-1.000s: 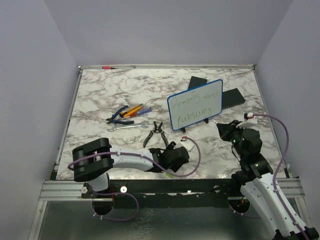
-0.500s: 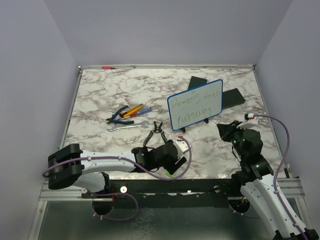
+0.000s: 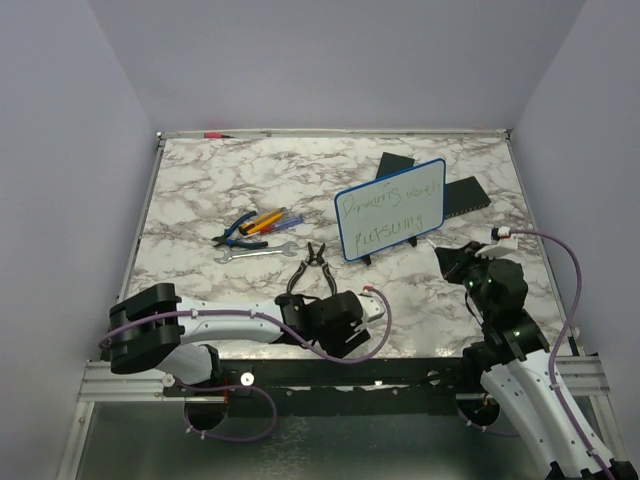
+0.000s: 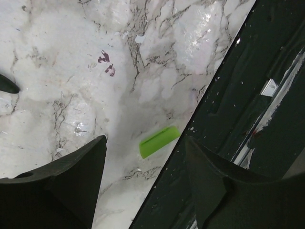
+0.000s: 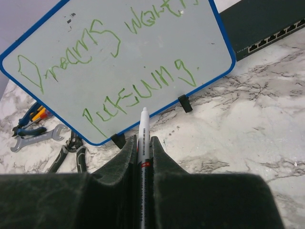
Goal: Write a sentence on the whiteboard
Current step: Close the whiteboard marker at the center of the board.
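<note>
The whiteboard, white with a blue frame and black feet, stands tilted at the table's centre right; it fills the top of the right wrist view. The sentence is green scrawl in two lines on it. My right gripper is shut on a white marker, whose end points at the board's lower edge without touching it. My left gripper is open above a green marker cap that lies at the table's near edge; in the top view that gripper sits by the front edge.
Black-handled pliers, a wrench and blue-and-orange tools lie left of the board. A black network switch and another flat black thing lie behind it. A dark metal rail runs along the table's near edge.
My left arm has swung along the near edge, first left and then back right, with its gripper low by the front edge. The right arm and the whiteboard have not moved.
</note>
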`<move>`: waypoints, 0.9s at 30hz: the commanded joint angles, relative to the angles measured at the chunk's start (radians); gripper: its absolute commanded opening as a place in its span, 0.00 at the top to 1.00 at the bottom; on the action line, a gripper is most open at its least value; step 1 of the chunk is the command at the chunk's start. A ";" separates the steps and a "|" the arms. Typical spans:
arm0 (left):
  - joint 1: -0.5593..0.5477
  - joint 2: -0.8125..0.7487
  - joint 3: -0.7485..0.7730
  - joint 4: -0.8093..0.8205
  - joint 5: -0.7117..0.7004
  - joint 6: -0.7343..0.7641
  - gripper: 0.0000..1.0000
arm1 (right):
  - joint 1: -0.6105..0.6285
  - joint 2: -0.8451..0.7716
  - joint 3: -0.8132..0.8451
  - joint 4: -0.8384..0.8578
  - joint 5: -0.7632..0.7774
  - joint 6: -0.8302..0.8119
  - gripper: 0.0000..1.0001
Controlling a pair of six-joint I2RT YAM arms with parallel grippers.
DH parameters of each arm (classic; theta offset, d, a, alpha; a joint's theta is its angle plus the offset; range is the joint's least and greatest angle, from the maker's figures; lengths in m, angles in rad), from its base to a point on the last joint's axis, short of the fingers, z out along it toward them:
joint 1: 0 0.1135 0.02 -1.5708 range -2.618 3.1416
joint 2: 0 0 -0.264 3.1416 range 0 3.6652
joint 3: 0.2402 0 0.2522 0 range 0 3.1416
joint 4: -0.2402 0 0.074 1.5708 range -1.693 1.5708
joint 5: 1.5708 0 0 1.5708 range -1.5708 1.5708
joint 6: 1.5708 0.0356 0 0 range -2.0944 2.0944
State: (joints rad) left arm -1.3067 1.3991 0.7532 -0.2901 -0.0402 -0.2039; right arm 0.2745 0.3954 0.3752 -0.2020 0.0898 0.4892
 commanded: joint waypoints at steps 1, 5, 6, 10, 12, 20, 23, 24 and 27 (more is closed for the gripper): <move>-0.021 0.033 0.041 -0.066 -0.008 -0.033 0.32 | -0.003 -0.022 0.025 -0.034 0.004 -0.004 0.99; -0.032 0.071 0.059 -0.091 -0.023 -0.043 0.32 | -0.003 -0.027 0.023 -0.032 0.004 -0.005 0.99; -0.037 0.074 0.062 -0.093 -0.025 -0.045 0.32 | -0.003 -0.026 0.024 -0.034 0.005 -0.007 0.99; -0.044 0.082 0.064 -0.102 -0.049 -0.056 0.32 | -0.004 -0.028 0.027 -0.042 0.015 -0.011 0.99; -0.048 0.091 0.067 -0.106 -0.063 -0.062 0.32 | -0.003 -0.032 0.025 -0.040 0.014 -0.009 0.99; -0.074 0.134 0.080 -0.118 -0.147 -0.080 0.33 | -0.004 -0.032 0.022 -0.036 0.013 -0.007 0.99; -0.078 0.137 0.081 -0.117 -0.186 -0.079 0.35 | -0.004 -0.033 0.023 -0.036 0.013 -0.008 0.99; -0.078 0.132 0.081 -0.115 -0.202 -0.079 0.36 | -0.004 -0.032 0.022 -0.036 0.014 -0.006 0.99; -0.078 0.110 0.059 -0.074 -0.241 -0.065 0.37 | -0.003 -0.029 0.019 -0.031 0.011 -0.001 0.99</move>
State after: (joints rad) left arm -1.3788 1.5272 0.8093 -0.3973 -0.1829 -0.2726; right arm 0.2745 0.3710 0.3752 -0.2291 0.0906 0.4889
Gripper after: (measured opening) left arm 0.637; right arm 0.110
